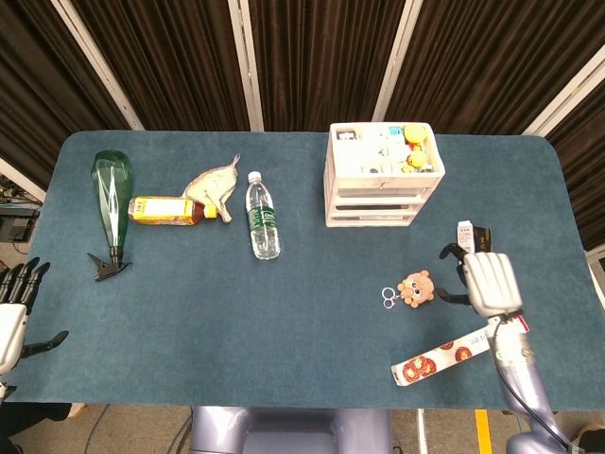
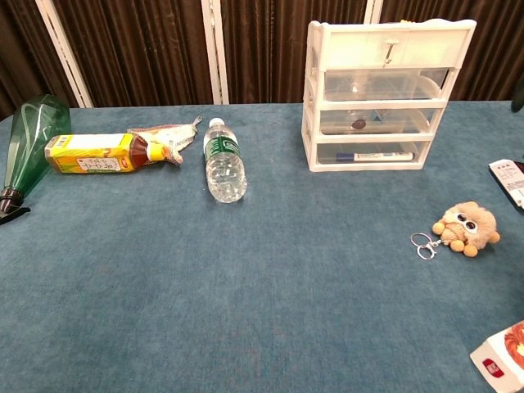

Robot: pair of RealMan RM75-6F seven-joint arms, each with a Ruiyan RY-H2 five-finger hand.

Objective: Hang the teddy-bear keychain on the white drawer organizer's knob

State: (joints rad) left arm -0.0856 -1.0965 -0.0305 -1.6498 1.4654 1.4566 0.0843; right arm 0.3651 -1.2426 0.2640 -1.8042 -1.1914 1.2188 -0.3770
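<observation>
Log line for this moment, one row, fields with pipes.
phase: reach | right hand: open, beside keychain, not touching | left hand: open, at table edge | keychain: on table | organizer knob: bare

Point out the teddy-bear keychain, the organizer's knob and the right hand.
Teddy-bear keychain [image 2: 467, 228]: chest view, on the plush body.
Knob [image 2: 391, 51]: chest view, on the top drawer's hanging pull.
Right hand [image 1: 487, 282]: head view, on the back of the hand.
</observation>
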